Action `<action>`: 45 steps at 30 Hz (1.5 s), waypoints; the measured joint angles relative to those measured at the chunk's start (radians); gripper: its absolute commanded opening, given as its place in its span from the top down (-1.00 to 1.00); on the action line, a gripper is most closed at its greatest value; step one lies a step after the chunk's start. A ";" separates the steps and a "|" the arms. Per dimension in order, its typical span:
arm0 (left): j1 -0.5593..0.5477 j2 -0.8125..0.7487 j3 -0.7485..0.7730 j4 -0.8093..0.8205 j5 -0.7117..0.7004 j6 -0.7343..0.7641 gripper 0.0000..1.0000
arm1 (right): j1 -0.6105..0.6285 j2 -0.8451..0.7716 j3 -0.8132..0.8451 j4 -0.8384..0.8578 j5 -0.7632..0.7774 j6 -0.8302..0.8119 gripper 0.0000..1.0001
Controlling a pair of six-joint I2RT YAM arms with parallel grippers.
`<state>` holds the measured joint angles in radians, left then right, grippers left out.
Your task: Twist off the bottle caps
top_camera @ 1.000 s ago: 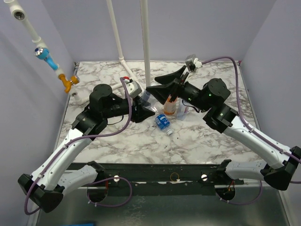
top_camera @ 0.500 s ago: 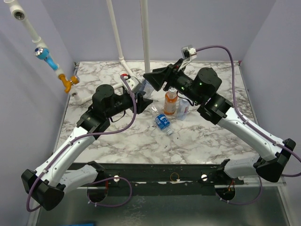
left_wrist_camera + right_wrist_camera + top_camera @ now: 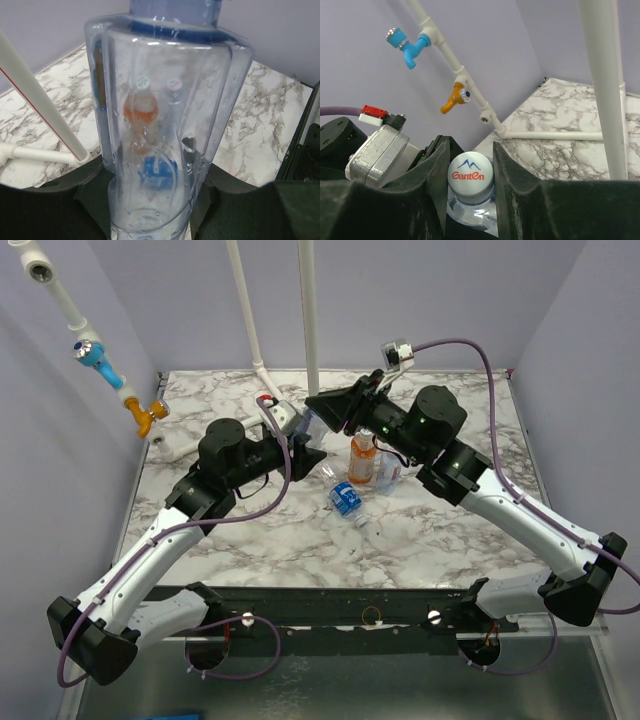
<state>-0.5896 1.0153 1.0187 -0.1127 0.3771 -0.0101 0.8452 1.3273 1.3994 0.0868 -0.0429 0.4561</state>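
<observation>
Left gripper is clamped on the body of a clear bottle, upper centre of the top view. Right gripper has its fingers pressed on both sides of that bottle's white cap, "Ganten" print up, and hides most of the bottle from above. Just right: orange bottle upright, second clear bottle beside it. Below them a blue-label bottle lies on the marble table. Vertical white pipe stands close behind.

Bright, even light (near foregrounds soft)
</observation>
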 measured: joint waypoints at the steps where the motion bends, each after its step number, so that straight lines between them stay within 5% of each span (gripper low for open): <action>1: 0.000 0.002 0.000 0.000 0.003 -0.007 0.41 | 0.000 0.000 -0.002 0.001 -0.001 0.000 0.99; 7: 0.000 0.011 0.015 -0.017 0.080 -0.054 0.41 | -0.008 -0.036 -0.063 0.075 -0.083 -0.029 0.99; 21: -0.009 0.006 0.148 -0.046 0.665 -0.229 0.46 | -0.027 -0.108 -0.054 0.295 -0.699 -0.072 0.99; 23: -0.009 0.006 0.148 -0.048 0.686 -0.233 0.49 | -0.027 -0.108 -0.052 0.293 -0.716 -0.073 0.79; 25: -0.008 0.007 0.148 -0.050 0.689 -0.235 0.49 | -0.027 -0.107 -0.039 0.261 -0.709 -0.083 0.41; 26: -0.008 0.007 0.148 -0.054 0.686 -0.234 0.49 | -0.026 -0.108 -0.030 0.235 -0.694 -0.090 -0.07; 27: -0.008 0.008 0.148 -0.055 0.682 -0.233 0.50 | -0.024 -0.108 -0.019 0.205 -0.667 -0.097 -0.31; 29: -0.007 0.008 0.151 -0.064 0.636 -0.222 0.50 | -0.016 -0.109 -0.001 0.137 -0.568 -0.119 -0.57; 36: -0.007 0.008 0.144 -0.114 0.341 -0.093 0.59 | -0.006 -0.097 0.049 -0.065 -0.172 -0.142 -0.68; 45: -0.005 0.021 0.106 -0.123 0.061 0.050 0.64 | -0.006 -0.008 0.136 -0.172 0.003 -0.097 -0.42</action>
<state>-0.5949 1.0363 1.1244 -0.2359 0.4377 0.0399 0.8387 1.3193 1.5352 -0.0849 -0.0402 0.3592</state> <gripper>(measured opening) 0.501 0.742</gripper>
